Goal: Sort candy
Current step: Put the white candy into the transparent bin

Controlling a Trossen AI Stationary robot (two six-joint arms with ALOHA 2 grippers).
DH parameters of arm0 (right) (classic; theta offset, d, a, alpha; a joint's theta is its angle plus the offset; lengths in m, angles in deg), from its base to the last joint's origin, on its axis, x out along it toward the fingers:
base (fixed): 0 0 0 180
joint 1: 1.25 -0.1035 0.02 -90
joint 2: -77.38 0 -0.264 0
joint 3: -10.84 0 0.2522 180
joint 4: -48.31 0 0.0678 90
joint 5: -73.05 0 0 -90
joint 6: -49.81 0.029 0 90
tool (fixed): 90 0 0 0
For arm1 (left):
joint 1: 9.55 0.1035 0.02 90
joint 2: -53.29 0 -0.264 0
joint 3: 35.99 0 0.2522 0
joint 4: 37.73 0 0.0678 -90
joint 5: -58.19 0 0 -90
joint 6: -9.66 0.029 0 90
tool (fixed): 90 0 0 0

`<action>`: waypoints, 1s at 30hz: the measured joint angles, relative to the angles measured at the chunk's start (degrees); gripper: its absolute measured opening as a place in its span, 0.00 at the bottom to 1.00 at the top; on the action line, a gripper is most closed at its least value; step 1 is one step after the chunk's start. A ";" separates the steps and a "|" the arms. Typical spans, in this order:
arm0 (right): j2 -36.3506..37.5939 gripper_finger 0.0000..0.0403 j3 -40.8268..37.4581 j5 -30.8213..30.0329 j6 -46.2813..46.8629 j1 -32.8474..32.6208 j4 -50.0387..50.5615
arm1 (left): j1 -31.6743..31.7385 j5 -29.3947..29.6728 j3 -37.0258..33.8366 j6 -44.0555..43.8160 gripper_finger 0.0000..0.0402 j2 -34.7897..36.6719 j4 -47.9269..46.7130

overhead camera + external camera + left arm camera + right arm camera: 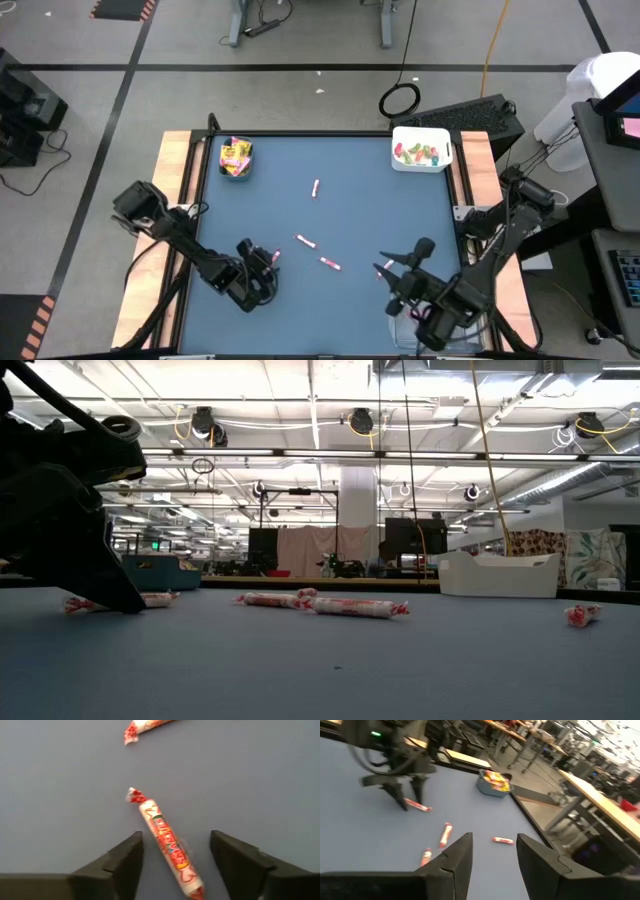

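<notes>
Several pink-white candy sticks lie flat on the blue table top point(360, 210). My left gripper point(268, 262) stands low at the near left, open, with one finger on either side of one stick point(167, 845) and a gap on both sides. That stick point(417, 806) also shows in the right wrist view. Other sticks lie at the table's middle point(316, 187), point(305, 241), point(329, 264). My right gripper point(495, 842) hangs above the near right of the table point(400, 265), open, nothing between its fingers; one stick point(384, 268) lies beside it.
A teal bin point(236, 158) with yellow packets stands at the far left corner. A white bin point(421, 150) with green and red pieces stands at the far right. A clear bin point(420, 325) sits at the near right edge, under my right arm.
</notes>
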 joint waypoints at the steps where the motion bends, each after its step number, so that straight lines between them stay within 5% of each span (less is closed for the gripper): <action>1: -0.32 0.36 0.00 -0.02 -0.11 0.89 -0.02 | -0.03 0.20 0.04 0.00 0.54 -0.47 0.21; 14: -7.50 0.36 0.00 2.44 -0.27 10.26 -5.36 | 0.13 3.09 -0.08 8.25 0.10 -1.35 -0.61; 21: -13.16 0.36 -0.01 4.60 -3.54 12.55 -15.71 | 1.23 4.62 -0.29 15.13 0.14 1.58 -1.93; 30: -12.44 0.36 -0.02 20.81 -23.36 15.54 -30.59 | 4.84 8.05 4.18 35.03 0.14 10.03 0.21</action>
